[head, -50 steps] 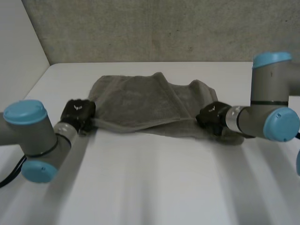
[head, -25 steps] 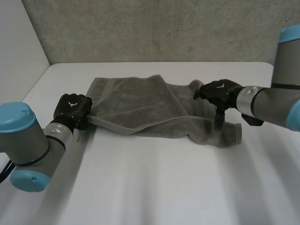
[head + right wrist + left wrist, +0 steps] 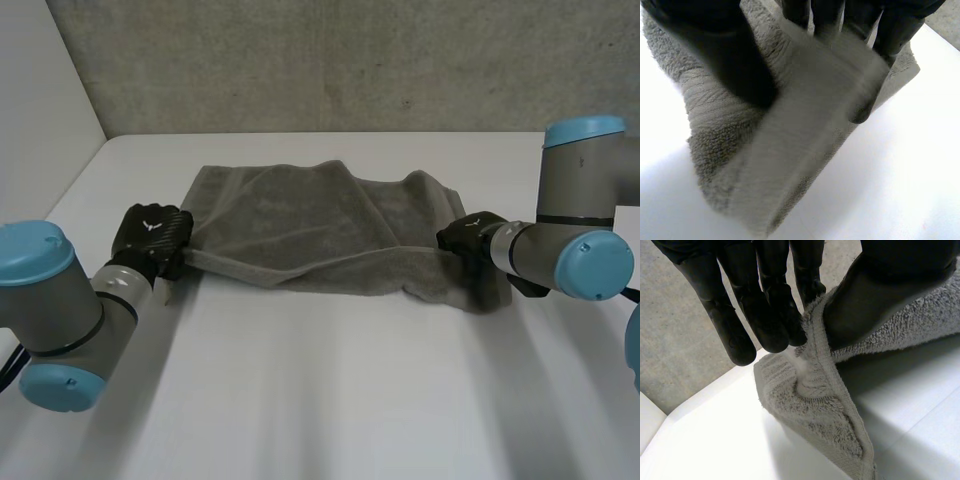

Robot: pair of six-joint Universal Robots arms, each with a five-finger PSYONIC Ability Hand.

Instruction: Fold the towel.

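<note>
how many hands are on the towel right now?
2. The left hand pinches the towel at its left edge, thumb against fingers. The right hand holds the bunched right end, with fingers and thumb around the cloth.

A grey towel (image 3: 300, 225) lies rumpled on the white table (image 3: 330, 390), stretched from 9 o'clock to 3 o'clock and set toward 12 o'clock of the table's middle. The left hand (image 3: 152, 238) sits at the towel's 9 o'clock end, where the cloth narrows to a point against it. The right hand (image 3: 470, 238) is on the 3 o'clock end, with cloth bunched beneath it and past it toward 4 o'clock. A fold ridge runs from the towel's 12 o'clock edge toward 4 o'clock. The left arm (image 3: 60, 300) comes in from 8 o'clock, the right arm (image 3: 575, 230) from 3 o'clock. A rough grey wall (image 3: 350, 60) stands behind the table at 12 o'clock.
</note>
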